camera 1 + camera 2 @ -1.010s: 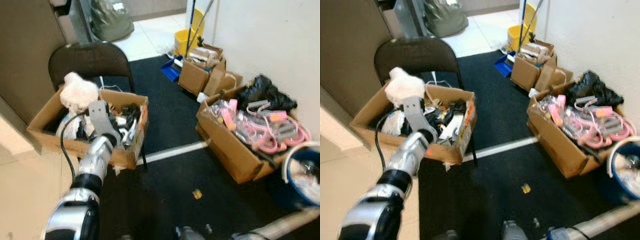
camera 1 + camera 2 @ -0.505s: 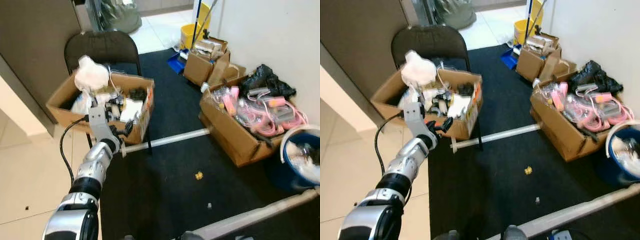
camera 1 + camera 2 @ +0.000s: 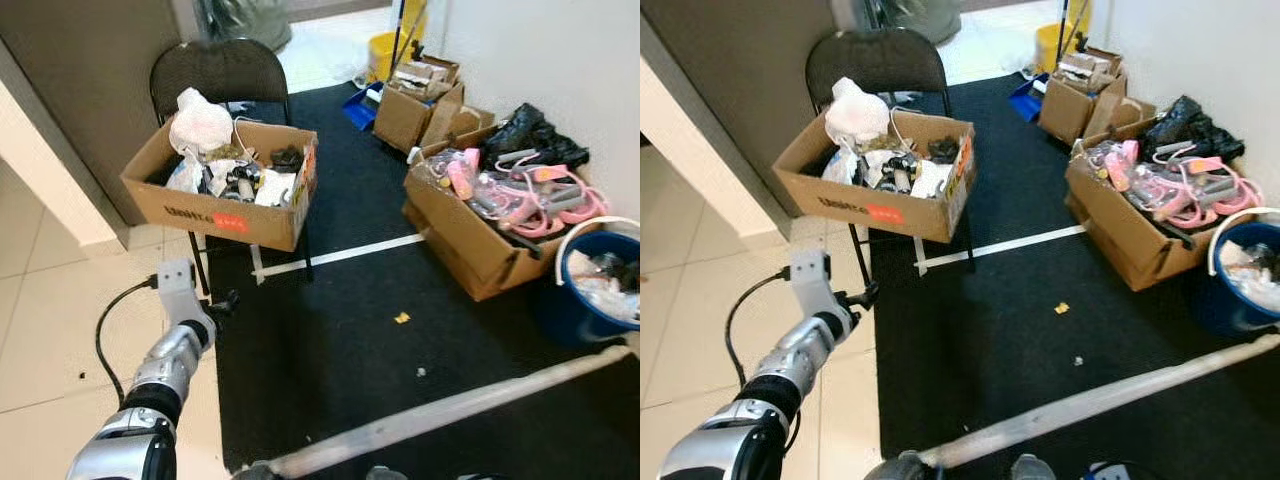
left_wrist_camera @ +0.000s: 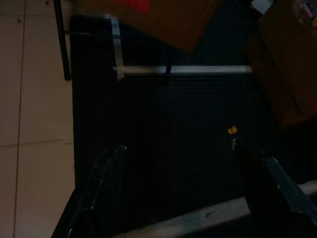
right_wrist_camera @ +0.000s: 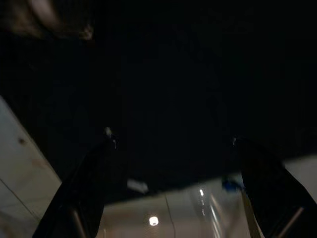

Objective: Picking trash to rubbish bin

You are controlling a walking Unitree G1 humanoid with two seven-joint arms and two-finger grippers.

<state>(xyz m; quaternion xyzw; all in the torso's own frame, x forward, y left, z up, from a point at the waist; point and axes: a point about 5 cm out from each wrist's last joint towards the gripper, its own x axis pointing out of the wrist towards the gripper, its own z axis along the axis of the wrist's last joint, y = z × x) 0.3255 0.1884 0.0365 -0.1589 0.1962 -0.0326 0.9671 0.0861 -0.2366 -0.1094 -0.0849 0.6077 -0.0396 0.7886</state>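
Observation:
A small yellow scrap point(image 3: 401, 318) lies on the black mat point(image 3: 330, 350), with a tiny grey bit point(image 3: 421, 372) a little nearer to me. The scrap also appears ahead of the left fingers in the dark left wrist view, scrap point(image 4: 231, 130). A blue bucket point(image 3: 565, 312) with a white rim, holding crumpled rubbish, stands at the right by the wall. My left gripper point(image 3: 225, 300) hangs low by the mat's left edge, open and holding nothing, well left of the scrap. My right gripper point(image 5: 171, 139) stands open over dark floor.
A cardboard box point(image 3: 215, 212) of clutter rests on a black folding chair point(image 3: 215, 70). A box of pink items point(image 3: 470, 250) and smaller boxes point(image 3: 405, 115) line the right wall. A long pale strip of tape crosses the foreground. Beige tiles point(image 3: 50, 330) lie to the left.
The camera has risen and pulled back, so more floor shows. My left arm has dropped from the front of the box on the chair to down near the chair legs.

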